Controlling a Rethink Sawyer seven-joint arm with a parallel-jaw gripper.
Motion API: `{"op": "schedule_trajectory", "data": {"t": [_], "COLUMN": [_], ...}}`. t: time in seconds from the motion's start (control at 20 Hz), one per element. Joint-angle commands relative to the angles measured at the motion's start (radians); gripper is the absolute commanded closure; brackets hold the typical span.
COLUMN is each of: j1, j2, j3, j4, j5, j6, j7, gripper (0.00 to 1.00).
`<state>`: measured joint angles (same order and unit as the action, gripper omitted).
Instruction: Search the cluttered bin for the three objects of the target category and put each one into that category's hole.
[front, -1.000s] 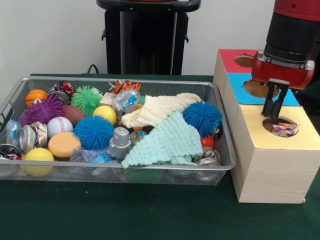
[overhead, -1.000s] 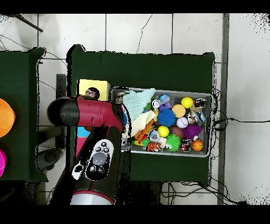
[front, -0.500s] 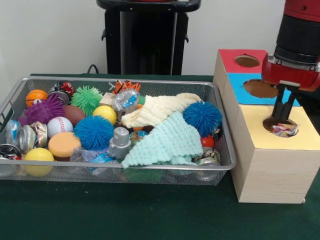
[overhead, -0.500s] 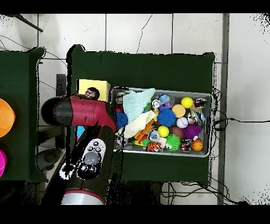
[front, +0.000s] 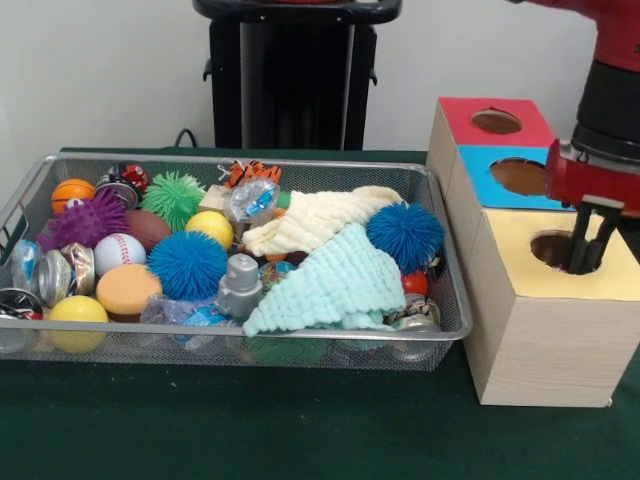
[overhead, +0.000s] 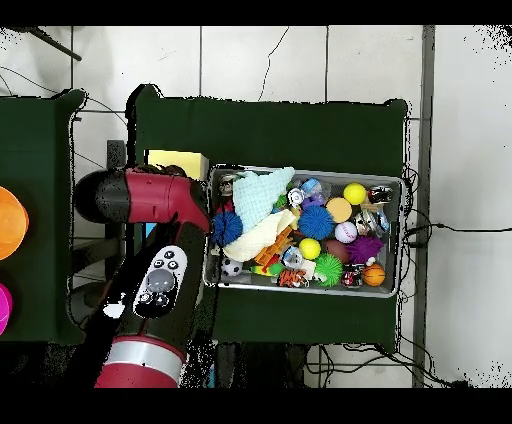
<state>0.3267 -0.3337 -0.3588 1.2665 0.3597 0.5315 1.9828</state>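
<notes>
The green surface (front: 300, 430) carries a wire mesh bin (front: 440, 300) and, just beside its right end in the front view, a wooden box (front: 540, 340) topped with red, blue and yellow panels, each with a round hole. The red and black arm (overhead: 140, 200) comes down over the box's yellow end, and in the overhead view it hides most of the box. The gripper (front: 585, 262) hangs at the yellow panel's hole (front: 553, 247), its dark fingers (front: 580, 245) reaching down at the hole's right edge; they appear slightly spread with nothing seen between them. In the bin, a pale green knitted cloth (front: 330, 285) lies across the middle with a cream cloth (front: 310, 220) behind it. Around them sit two blue spiky balls (front: 405, 235), a green spiky ball (front: 172, 197), a purple spiky ball (front: 85, 222), yellow balls (front: 208, 228), a baseball (front: 120, 252), a small basketball (front: 72, 192) and a grey plastic figure (front: 240, 285)
</notes>
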Motion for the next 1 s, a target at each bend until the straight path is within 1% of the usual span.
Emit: {"op": "schedule_trajectory", "data": {"t": [0.05,0.1,0.2,0.4,0.65,0.75,1.0], "j1": [0.019,0.010,-0.001,-0.019,-0.030,-0.031,-0.044], "j2": [0.130,0.116,0.103,0.104,0.114,0.108,0.070], "j3": [0.052,0.059,0.067,0.073,0.077,0.078,0.082], "j4": [-0.121,-0.092,-0.064,-0.048,-0.034,-0.032,-0.026], "j5": [0.072,0.069,0.064,0.049,0.040,0.040,0.041], "j6": [0.113,0.098,0.086,0.072,0.045,0.050,0.104], "j7": [0.317,0.301,0.278,0.244,0.225,0.221,0.206], "gripper": [1.00,1.00,1.00,1.00,1.00,1.00,1.00]}}
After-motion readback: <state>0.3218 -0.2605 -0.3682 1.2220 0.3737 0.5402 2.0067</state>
